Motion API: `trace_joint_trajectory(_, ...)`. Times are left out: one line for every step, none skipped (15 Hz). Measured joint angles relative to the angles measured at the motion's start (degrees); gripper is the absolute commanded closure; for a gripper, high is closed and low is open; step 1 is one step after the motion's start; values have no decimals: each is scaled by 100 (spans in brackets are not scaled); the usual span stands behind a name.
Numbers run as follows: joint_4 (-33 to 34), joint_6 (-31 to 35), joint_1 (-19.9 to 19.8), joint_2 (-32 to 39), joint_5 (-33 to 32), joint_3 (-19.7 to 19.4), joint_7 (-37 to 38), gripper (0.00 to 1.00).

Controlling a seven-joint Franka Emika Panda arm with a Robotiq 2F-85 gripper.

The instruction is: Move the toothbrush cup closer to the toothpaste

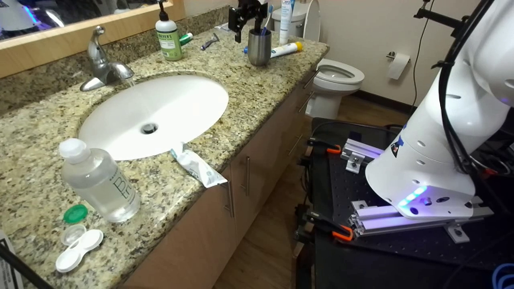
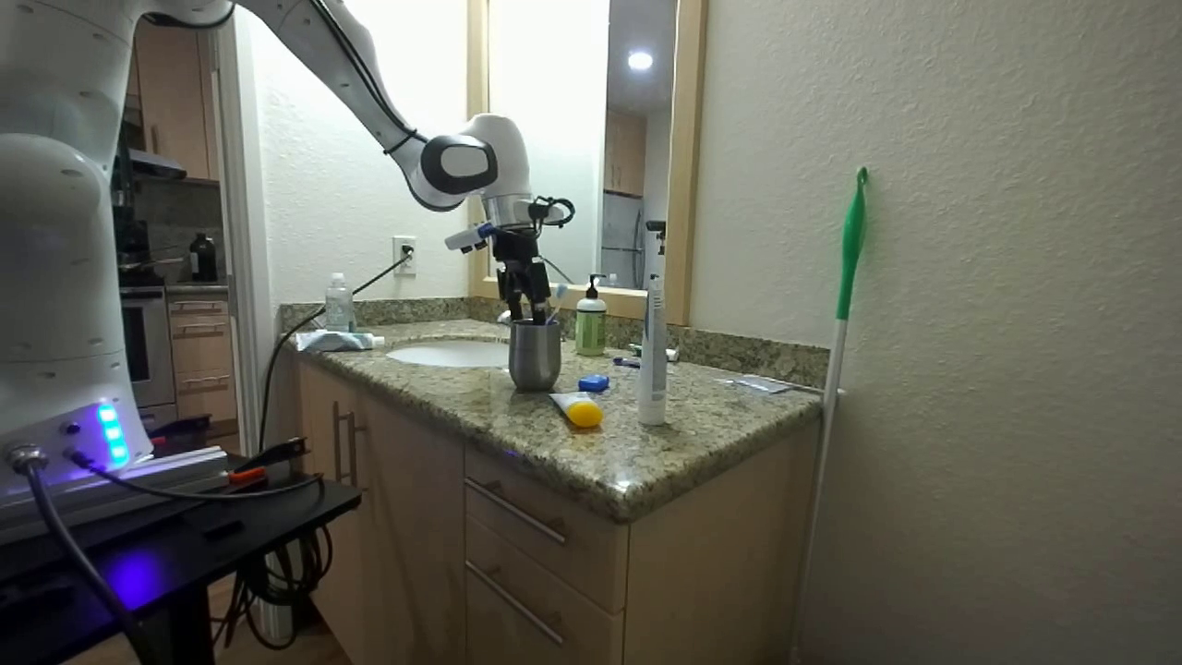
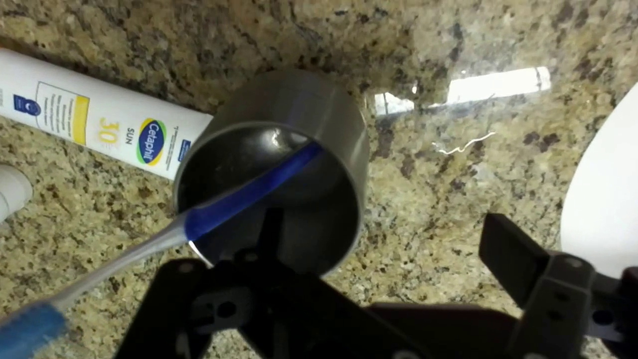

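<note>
- Straddling the near-sink wall of the toothbrush cup [image 3: 319,102] looks like the plan: in the wrist view, one finger of the gripper [image 3: 382,222] sits over the mouth, the other outside it, toward the sink [image 1: 192,104].
- Those fingers are spread wide and pinch nothing; how deep the inner one reaches cannot be told.
- The cup stands upright on the bench [image 1: 245,104], long axis vertical. The gripper points down at it, off centre toward the sink.
- Its closing line therefore crosses one wall only, so I would expect a pinch on that wall, not a hug of the whole body.
- The toothbrush [image 3: 199,222] leans out over the opposite rim; its handle appears close to the inner finger and could be knocked.
- The toothpaste [image 1: 198,166], which I take to be the crumpled white tube, lies well apart, past most of the sink, across the strip between basin and front edge. Carrying the cup there probably calls for a lift or a path along that strip.
</note>
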Motion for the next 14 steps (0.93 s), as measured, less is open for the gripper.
trace_joint_trajectory(85,-106,-10,79,14,0,0,0)
trace_joint_trajectory(151,-163,-18,139,20,-1,0,0)
trace_joint_trajectory(178,-178,-21,163,22,-1,0,25)
trace_joint_trajectory(180,-175,-20,164,18,-1,5,26)
trace_joint_trajectory(180,-174,-18,162,18,-1,12,32)
trace_joint_trajectory(180,-174,-18,162,18,-1,16,40)
trace_joint_trajectory(180,-174,-19,162,20,-1,16,46)
trace_joint_trajectory(180,-176,-18,157,20,-1,17,54)
trace_joint_trajectory(180,-176,-16,149,20,1,18,60)
trace_joint_trajectory(180,-176,-14,136,20,3,20,68)
trace_joint_trajectory(181,-176,-13,124,20,4,26,74)
trace_joint_trajectory(180,-176,-13,115,20,4,35,81)
trace_joint_trajectory(181,-176,-13,110,20,3,46,88)
trace_joint_trajectory(181,-176,-13,109,20,3,64,95)
